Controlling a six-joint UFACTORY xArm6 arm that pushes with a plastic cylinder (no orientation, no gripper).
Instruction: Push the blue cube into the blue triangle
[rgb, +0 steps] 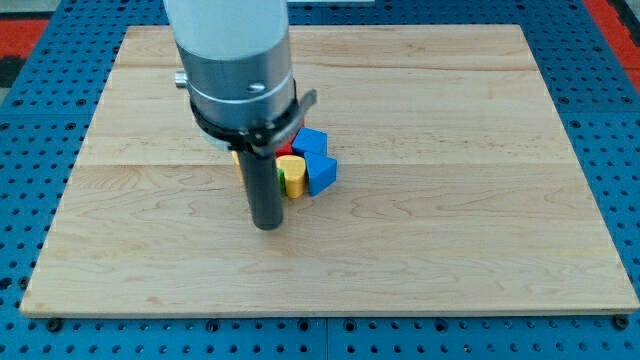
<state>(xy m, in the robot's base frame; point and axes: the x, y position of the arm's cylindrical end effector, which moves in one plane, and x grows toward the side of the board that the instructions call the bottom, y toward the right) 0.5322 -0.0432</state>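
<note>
Nearest: my tip, bare rod end with nothing to open or hold, resting on the wooden board just below-left of the cluster. Behind: yellow block, then blue triangle touching blue cube; red block partly hidden. Probably best nudged from the cube's far side, gently, avoiding the yellow.

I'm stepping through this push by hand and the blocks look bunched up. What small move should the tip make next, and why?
Probably none beyond backing my tip toward the view's bottom left. The two blue blocks, one at and one at, already appear to touch inside the cluster with the yellow block and a partly hidden red block. The tip sits just left of and below them, so pushing risks scattering them.
</note>
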